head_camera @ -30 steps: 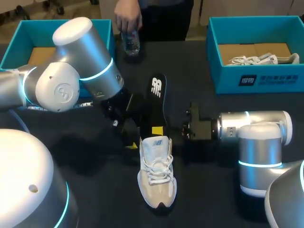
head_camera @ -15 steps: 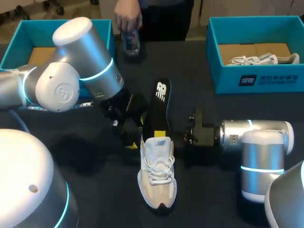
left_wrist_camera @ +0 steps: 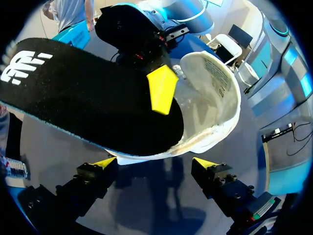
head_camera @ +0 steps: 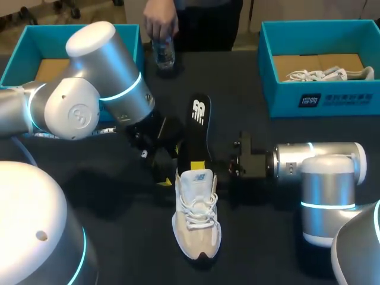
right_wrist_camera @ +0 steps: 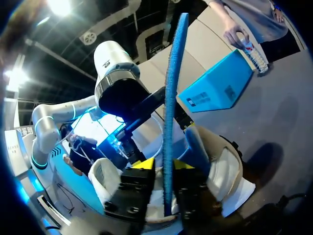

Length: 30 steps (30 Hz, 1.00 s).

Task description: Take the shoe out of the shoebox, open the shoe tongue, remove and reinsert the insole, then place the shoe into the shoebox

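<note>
A beige and white shoe [head_camera: 196, 217] lies on the black table, toe toward me. The black insole [head_camera: 199, 127] slants upward, its one end in the shoe's mouth and its other end pointing to the table's far side. My right gripper [head_camera: 199, 164] comes in from the right and straddles the insole [right_wrist_camera: 169, 98] just above the shoe [right_wrist_camera: 220, 166]. Its fingers [right_wrist_camera: 143, 165] stand a little apart from the insole, so it is open. My left gripper [head_camera: 163, 173] waits wide open just left of the shoe's heel [left_wrist_camera: 215, 98], under the insole [left_wrist_camera: 88, 98].
A teal shoebox [head_camera: 320, 104] at the back right holds another shoe [head_camera: 323, 74]. A second teal box [head_camera: 21, 59] sits at the back left, behind my left arm. A person's hand holds a bottle [head_camera: 164, 52] at the table's far edge.
The right gripper's fingers have parted slightly from the insole. The insole's free end swung a little right. The left arm has not moved.
</note>
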### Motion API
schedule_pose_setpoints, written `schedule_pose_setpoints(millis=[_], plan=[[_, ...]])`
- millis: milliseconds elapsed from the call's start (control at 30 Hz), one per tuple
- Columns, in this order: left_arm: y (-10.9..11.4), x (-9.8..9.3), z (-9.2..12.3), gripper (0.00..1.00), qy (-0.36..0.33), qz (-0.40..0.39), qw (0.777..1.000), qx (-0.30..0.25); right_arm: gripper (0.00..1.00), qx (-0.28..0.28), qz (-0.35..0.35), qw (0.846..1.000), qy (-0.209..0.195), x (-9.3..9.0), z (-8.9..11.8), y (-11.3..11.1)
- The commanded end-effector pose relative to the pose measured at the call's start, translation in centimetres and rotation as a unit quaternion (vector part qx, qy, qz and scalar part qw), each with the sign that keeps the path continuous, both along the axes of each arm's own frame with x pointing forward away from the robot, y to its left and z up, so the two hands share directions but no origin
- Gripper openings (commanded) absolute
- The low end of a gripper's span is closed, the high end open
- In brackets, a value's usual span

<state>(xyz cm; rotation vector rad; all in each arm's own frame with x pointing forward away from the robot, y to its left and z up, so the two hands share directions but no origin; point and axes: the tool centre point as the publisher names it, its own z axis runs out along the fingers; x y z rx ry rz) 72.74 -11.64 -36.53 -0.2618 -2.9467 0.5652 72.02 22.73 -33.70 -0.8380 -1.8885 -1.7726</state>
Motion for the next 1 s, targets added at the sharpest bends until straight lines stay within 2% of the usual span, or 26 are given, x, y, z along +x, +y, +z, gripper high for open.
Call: schedule_pose_setpoints(millis=[33,133,433,633,733,800,867,900,1000], plan=[[-0.1,0.0,-0.1,1.00,0.000,0.000,1.000,0.000,0.29,-0.007,0.002,1.000,0.000,0.0,0.3,0.2],[-0.1,0.0,-0.1,1.00,0.000,0.000,1.000,0.000,0.29,-0.008,0.005,1.000,-0.004,0.3,0.6,0.2],[-0.1,0.0,-0.1,1.00,0.000,0.000,1.000,0.000,0.37,-0.021,0.016,1.000,-0.016,1.6,2.0,0.5],[-0.1,0.0,-0.1,1.00,0.000,0.000,1.000,0.000,0.36,-0.027,0.024,0.999,-0.023,2.9,2.8,0.8],[-0.1,0.0,-0.1,1.00,0.000,0.000,1.000,0.000,0.29,-0.025,0.025,0.999,-0.026,3.5,2.9,0.9],[-0.1,0.0,-0.1,1.00,0.000,0.000,1.000,0.000,0.12,-0.023,0.026,0.999,-0.027,3.8,3.0,1.0],[-0.1,0.0,-0.1,1.00,0.000,0.000,1.000,0.000,0.07,-0.019,0.026,0.999,-0.024,3.9,2.9,1.0],[-0.1,0.0,-0.1,1.00,0.000,0.000,1.000,0.000,0.00,-0.015,0.026,0.999,-0.022,4.1,2.8,0.9],[-0.1,0.0,-0.1,1.00,0.000,0.000,1.000,0.000,0.00,-0.010,0.024,0.999,-0.019,4.0,2.4,0.9]])
